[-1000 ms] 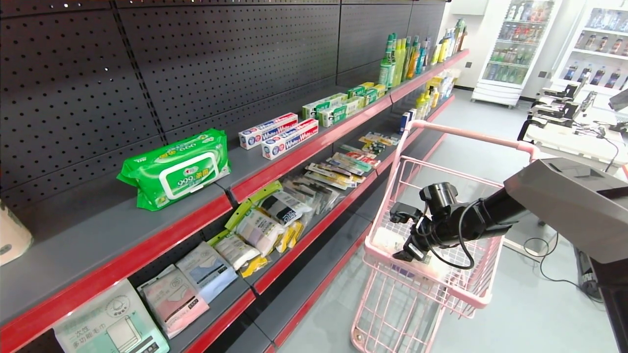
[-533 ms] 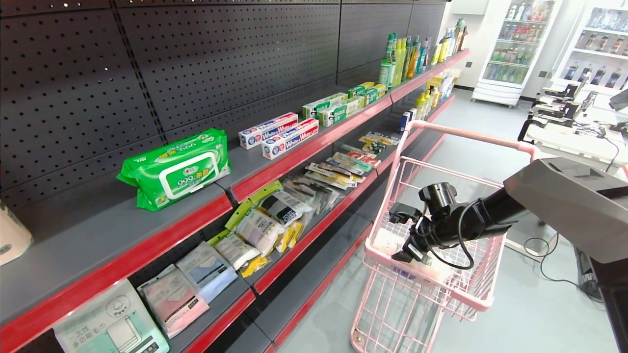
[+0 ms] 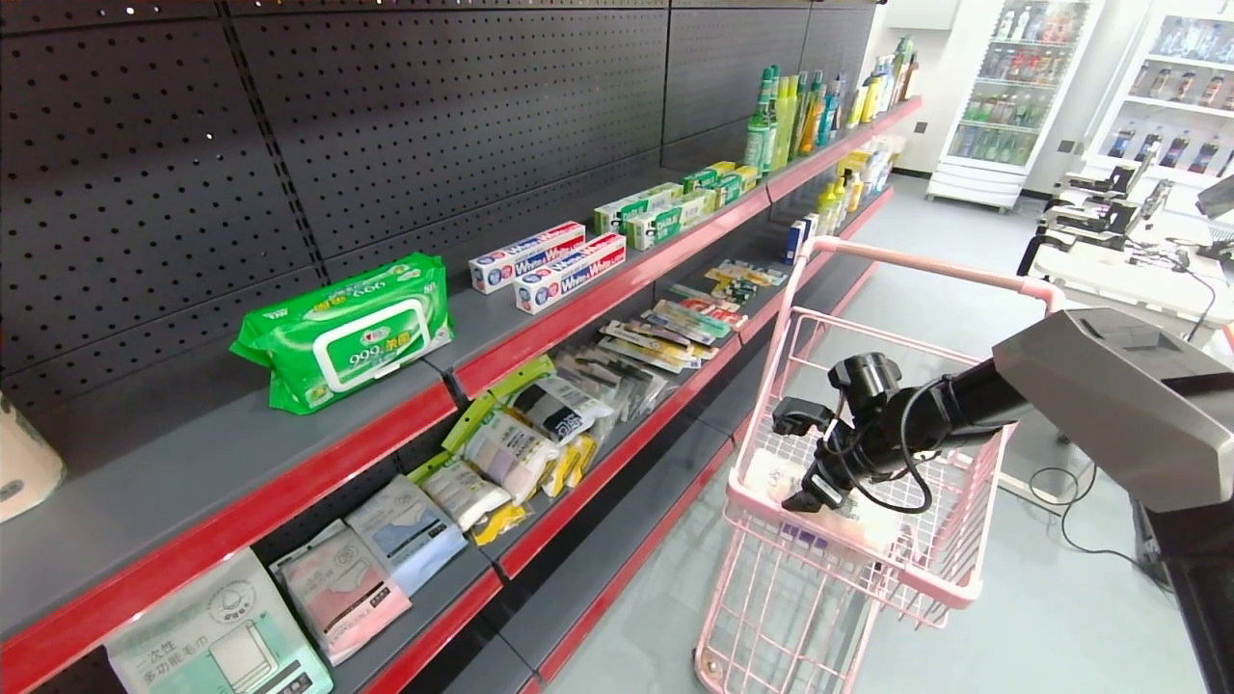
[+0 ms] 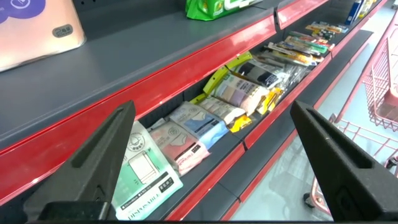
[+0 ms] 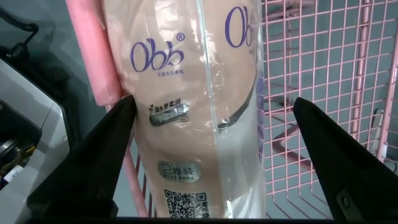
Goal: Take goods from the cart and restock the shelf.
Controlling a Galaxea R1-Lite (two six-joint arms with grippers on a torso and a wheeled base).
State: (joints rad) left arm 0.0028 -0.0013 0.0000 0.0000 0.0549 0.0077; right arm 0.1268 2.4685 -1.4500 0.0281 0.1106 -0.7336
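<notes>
**Right gripper spread over the paper-roll pack in the cart**

We see the right gripper point(image 5: 212, 102) with its two fingers set wide apart. The pack of paper rolls point(image 5: 186, 124) sits between them. One finger point(image 5: 106, 155) lies at the pack's edge next to the cart's pink rim bar point(image 5: 93, 50). The other finger point(image 5: 336, 162) stands off from the pack, over the wire mesh. Nothing is clamped.

From the head view, the right gripper point(image 3: 805, 496) hangs inside the pink cart point(image 3: 925, 265), just above the pack point(image 3: 771, 474). The pack lies in the basket at the end opposite the handle, close to the rim on the shelf side.

The left gripper point(image 4: 212, 106) is also spread wide and holds nothing. It faces the shelf's point(image 3: 318, 463) red front edge and the lower tier of flat packets point(image 4: 236, 99).

On the upper tier, a green wet-wipe pack point(image 3: 347, 333) rests near the front edge. Toothpaste boxes point(image 3: 549, 262) lie farther along the same tier. A wrapped roll pack point(image 3: 24, 463) sits at the tier's left end.
</notes>
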